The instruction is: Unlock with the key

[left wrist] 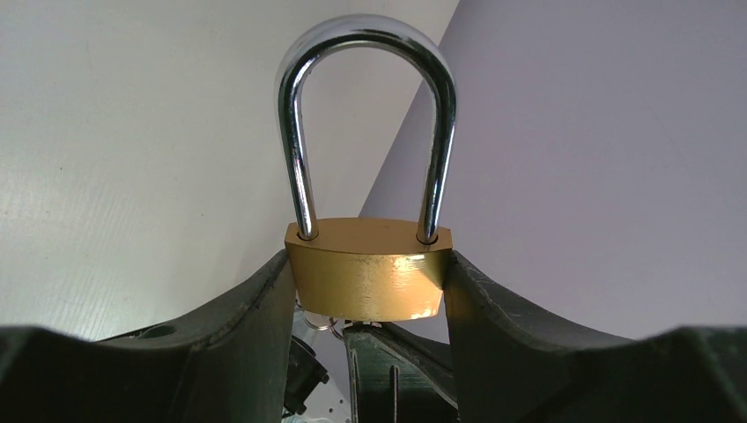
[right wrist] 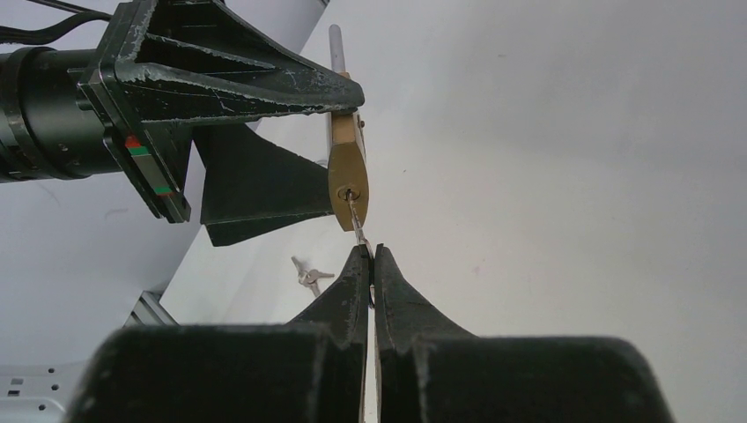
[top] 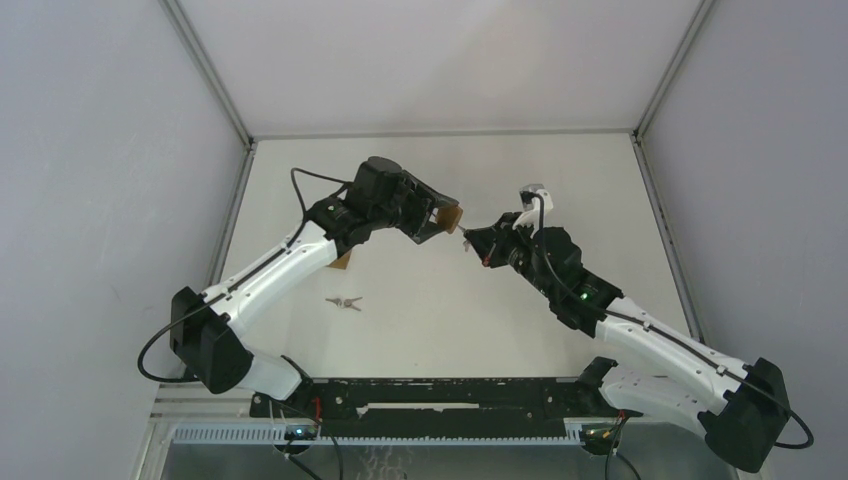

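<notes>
White counter (top: 450, 330) is enclosed by pale grey walls (top: 100, 150), and above it, between the two arms, a brass padlock (left wrist: 367, 278) is held off the surface. The left hand (top: 445, 220) is closed on the padlock, whose body is clamped by its sides between the two fingers, with the chrome shackle (left wrist: 295, 132) pointed away from the right hand and both of its legs seated in the body. The keyhole end is turned toward the right arm. A key (right wrist: 355, 218) is set with its tip in the keyhole, and its other end is pinched in the right hand (right wrist: 371, 256), whose fingers are pressed nearly together around it. How far the key is pushed in cannot be told. Spare keys (top: 343, 302) are seen lying on the counter near the left arm, well apart from the padlock.
</notes>
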Controlling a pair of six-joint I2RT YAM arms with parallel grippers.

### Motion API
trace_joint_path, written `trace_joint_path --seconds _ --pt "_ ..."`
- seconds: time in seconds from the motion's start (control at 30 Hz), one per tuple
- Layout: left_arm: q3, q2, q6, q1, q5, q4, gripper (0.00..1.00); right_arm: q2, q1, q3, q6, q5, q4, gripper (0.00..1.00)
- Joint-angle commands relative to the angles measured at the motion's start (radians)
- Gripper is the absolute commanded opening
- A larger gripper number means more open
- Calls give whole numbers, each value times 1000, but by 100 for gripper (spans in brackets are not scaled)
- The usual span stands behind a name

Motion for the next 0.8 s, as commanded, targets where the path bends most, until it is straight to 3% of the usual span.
trace_joint_path --seconds 0.0,0.37,0.77 --pt "-10 -52 -28 -6 52 114 0 4 9 44 -32 8 63 0" --pt "-11 -55 -44 -10 63 114 0 19 11 87 -129 16 52 0" --pt "-17 -60 -45 -13 72 132 0 48 11 106 -122 -3 77 0"
